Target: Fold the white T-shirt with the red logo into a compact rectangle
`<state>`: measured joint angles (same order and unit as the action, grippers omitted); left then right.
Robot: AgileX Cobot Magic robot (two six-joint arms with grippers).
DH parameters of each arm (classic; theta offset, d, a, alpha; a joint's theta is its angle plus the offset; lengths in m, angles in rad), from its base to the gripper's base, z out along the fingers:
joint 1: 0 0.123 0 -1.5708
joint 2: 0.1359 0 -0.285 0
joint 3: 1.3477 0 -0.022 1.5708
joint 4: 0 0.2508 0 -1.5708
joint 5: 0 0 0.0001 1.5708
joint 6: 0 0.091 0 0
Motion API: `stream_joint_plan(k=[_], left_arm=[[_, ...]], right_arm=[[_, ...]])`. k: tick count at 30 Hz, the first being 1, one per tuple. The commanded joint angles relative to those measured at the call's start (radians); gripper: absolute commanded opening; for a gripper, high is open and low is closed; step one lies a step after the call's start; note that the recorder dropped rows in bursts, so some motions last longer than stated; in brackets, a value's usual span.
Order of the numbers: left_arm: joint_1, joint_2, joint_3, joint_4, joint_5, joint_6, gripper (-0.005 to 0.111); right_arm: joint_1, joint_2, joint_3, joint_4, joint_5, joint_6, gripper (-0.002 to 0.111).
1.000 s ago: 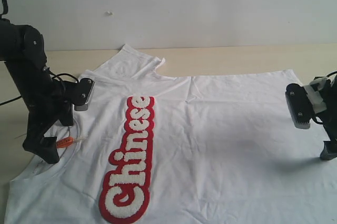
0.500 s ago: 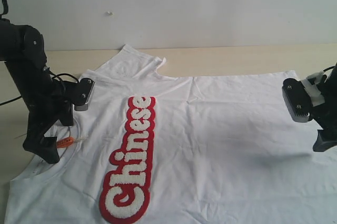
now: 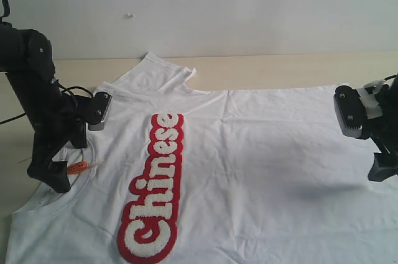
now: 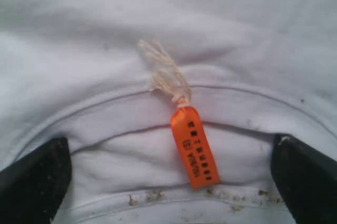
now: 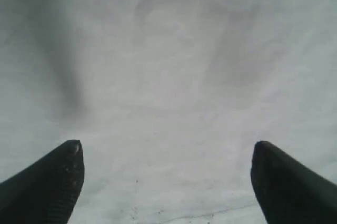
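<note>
A pale wooden table (image 3: 280, 65) stands against a plain light wall (image 3: 217, 3). Most of the tabletop in the exterior view is covered by the white T-shirt (image 3: 261, 164). It lies spread out flat and front side up, with its neck toward the left of that view and its body running off to the right. The cloth shows only shallow wrinkles. One sleeve (image 3: 163, 71) sits rumpled at the far edge, toward the wall.

The red logo (image 3: 154, 189) reads "Chinese" in fuzzy white letters with a thick red outline. It forms a long strip across the chest, running from the near edge of the view away toward the wall.

At the neck, the ribbed collar (image 4: 105, 113) curves across the left wrist view. A small orange tag (image 4: 195, 147) with black print hangs from it on a pale knotted string (image 4: 163, 74).

The left fingers (image 4: 37, 182) are spread wide, one on each side of the tag, low over the collar and with nothing pinched between them. Whether their tips touch the cloth cannot be told. A black cable (image 3: 74, 90) loops beside that arm.

The right fingers (image 5: 47, 182) are also spread apart. They stand over plain white cloth at the right-hand end of the shirt and hold nothing. A soft shadow (image 3: 323, 191) lies on the fabric near them.
</note>
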<state>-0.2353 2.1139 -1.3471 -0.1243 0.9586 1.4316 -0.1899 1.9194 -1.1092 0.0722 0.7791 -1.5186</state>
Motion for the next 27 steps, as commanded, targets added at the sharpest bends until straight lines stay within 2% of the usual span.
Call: stream_joint_plan(k=[1,6,12,18,22,27], left_arm=[[-0.003,0.029,0.009,-0.027,-0.006,0.003,0.105],[-0.003,0.029,0.009,-0.027,-0.006,0.003,0.105],[-0.003,0.029,0.009,-0.031,-0.003,0.003,0.105],[-0.003,0.029,0.009,-0.031,-0.003,0.003,0.105],[-0.003,0.029,0.009,-0.031,-0.003,0.003,0.105],[-0.003,0.031,0.009,-0.031,-0.004,0.003,0.105]], right_arm=[[-0.041,0.001,-0.005,-0.082,0.043,-0.006,0.083],[-0.088,0.001,-0.005,-0.133,0.049,-0.02,0.083],[-0.09,0.017,-0.005,-0.131,0.005,-0.049,0.083],[-0.09,0.051,-0.005,-0.078,-0.027,-0.051,0.083],[-0.09,0.072,-0.005,0.017,-0.028,-0.141,0.083],[-0.09,0.103,-0.005,0.011,-0.03,-0.161,0.083]])
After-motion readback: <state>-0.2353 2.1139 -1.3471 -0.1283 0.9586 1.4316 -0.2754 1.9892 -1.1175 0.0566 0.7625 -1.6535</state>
